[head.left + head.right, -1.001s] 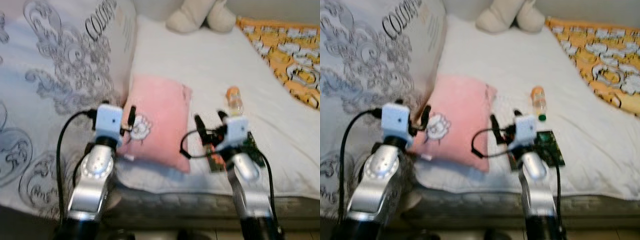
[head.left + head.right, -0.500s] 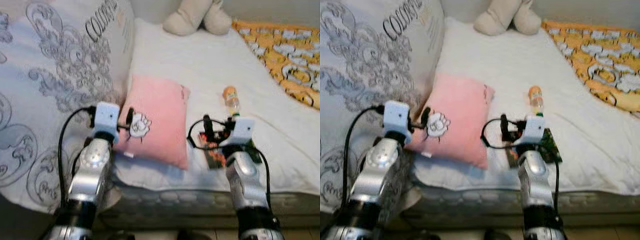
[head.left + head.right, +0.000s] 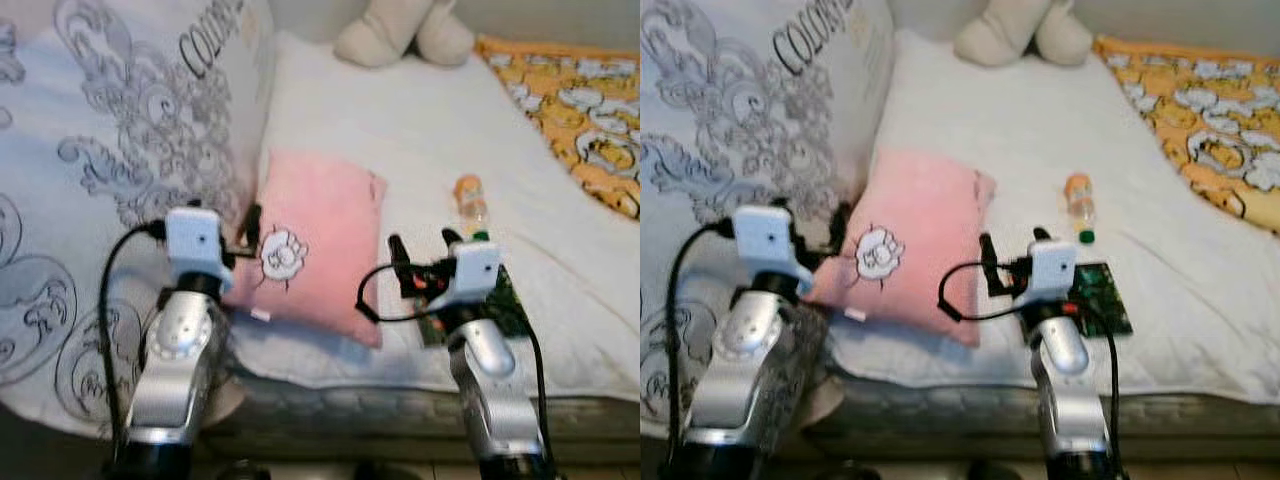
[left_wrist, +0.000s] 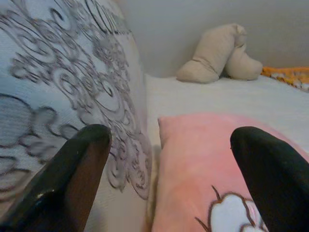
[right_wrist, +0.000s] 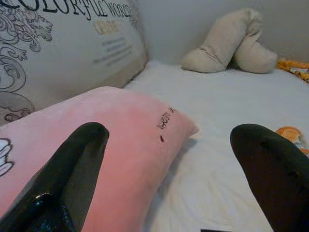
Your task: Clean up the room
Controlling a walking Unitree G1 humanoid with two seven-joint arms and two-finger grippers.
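— On the bed (image 3: pixel 400 130), near its front edge: pillow (image 3: pixel 318 240), pink, soft, light. Best pinched at a corner.
— Beside it, bottle (image 3: pixel 468 200) and packet (image 3: pixel 1098 295). Left gripper (image 4: pixel 178 179) and right gripper (image 5: pixel 174 179) both spread wide, holding nothing.

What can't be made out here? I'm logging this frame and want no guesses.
- Green packet: the right gripper and its wrist hide its near part in the eye views; print too blurred to read.
- Bottle: label too small; cut by the edge in the right wrist view.
- Plush toy: top cut off by the frame edge in the eye views.
- Quilt: lettering cut off.
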